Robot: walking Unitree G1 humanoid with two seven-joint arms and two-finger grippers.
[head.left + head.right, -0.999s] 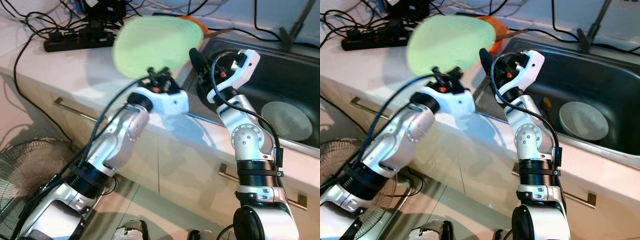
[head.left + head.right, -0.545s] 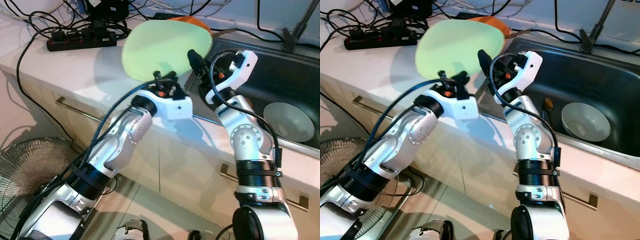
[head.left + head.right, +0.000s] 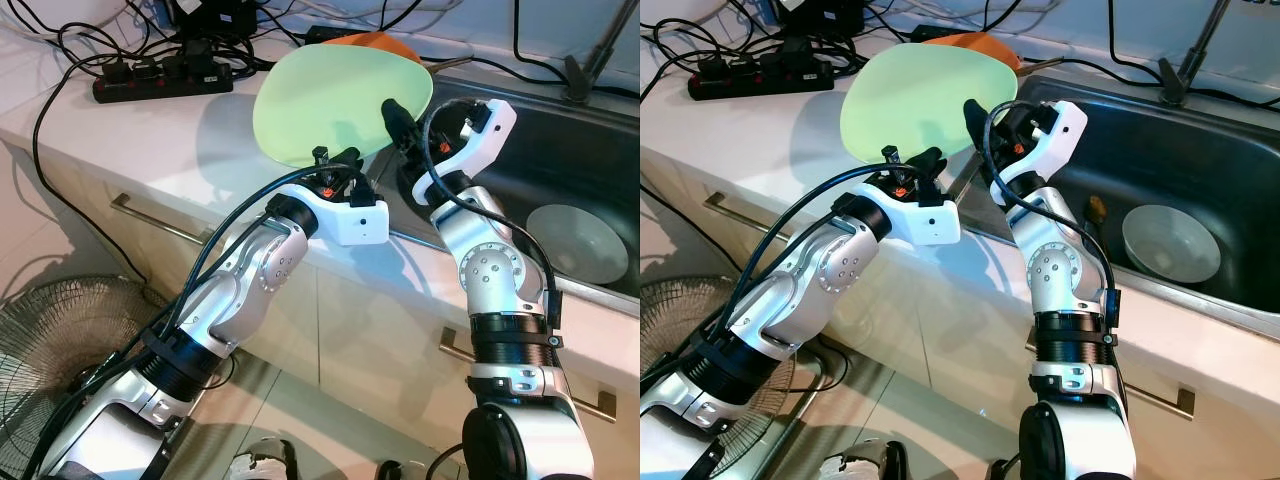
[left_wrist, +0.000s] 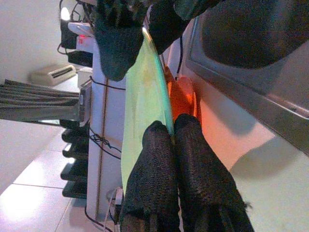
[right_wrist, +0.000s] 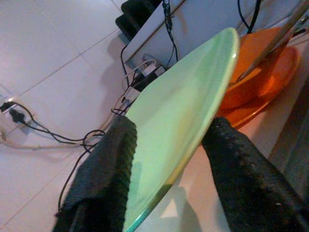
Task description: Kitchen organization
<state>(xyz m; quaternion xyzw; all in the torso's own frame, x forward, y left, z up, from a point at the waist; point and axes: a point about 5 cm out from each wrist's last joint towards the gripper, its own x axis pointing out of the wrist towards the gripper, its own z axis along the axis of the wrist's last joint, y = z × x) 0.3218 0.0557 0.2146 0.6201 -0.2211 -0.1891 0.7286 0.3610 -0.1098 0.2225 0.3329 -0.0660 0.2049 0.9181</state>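
Green plate [image 3: 335, 105] held up off the counter [image 3: 150, 140], tilted, near sink [image 3: 560, 170] edge. My left hand [image 3: 335, 165] pinches its lower rim, fingers [image 4: 159, 159] pressed together on the edge. My right hand [image 3: 975, 110] sits at plate's sink-side rim; fingers [image 5: 104, 164] spread either side of the edge, contact w/ plate unclear. Orange dish [image 5: 260, 72] w/ a wooden stick in it lies on counter behind plate. Pale bowl [image 3: 1170, 243] in sink basin, well apart from plate. Black power strip [image 3: 160, 85] + cables at back of counter. Fan [image 3: 50, 340] on floor by cabinets.
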